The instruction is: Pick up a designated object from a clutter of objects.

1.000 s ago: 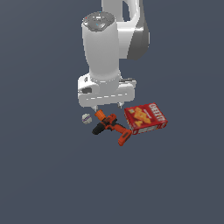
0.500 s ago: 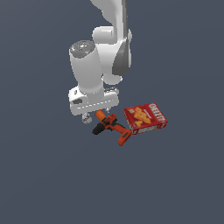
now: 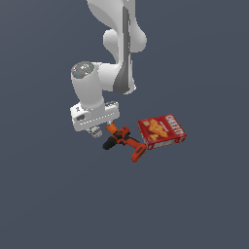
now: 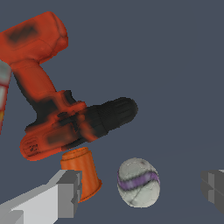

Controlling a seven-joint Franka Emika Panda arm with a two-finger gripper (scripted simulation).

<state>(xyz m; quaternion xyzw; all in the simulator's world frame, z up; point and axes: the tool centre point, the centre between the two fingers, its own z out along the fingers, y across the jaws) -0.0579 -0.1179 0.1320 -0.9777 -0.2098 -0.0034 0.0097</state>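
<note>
The designated object, a small off-white ball [image 4: 138, 182] with a purple band, lies on the floor between my two grey fingers [image 4: 65, 192]. My gripper [image 4: 141, 190] is open and straddles the ball without touching it. In the exterior view the ball [image 3: 96, 132] peeks out just under my gripper [image 3: 94, 128], at the left end of the clutter. The orange-and-black hand tool [image 4: 70, 118] lies right beside the ball, and a separate orange cup [image 4: 82, 171] sits close to one finger.
The flat red cracker box [image 3: 162, 131] with yellow print lies at the exterior view's right of the tool [image 3: 122, 140]. A sliver of the box [image 4: 2, 94] shows at the wrist picture's edge. The dark floor [image 3: 58, 194] surrounds the group.
The arm has swung toward the exterior view's left and lowered. The hand now sits over the ball, which stood uncovered beside it a second ago. The objects have not moved.
</note>
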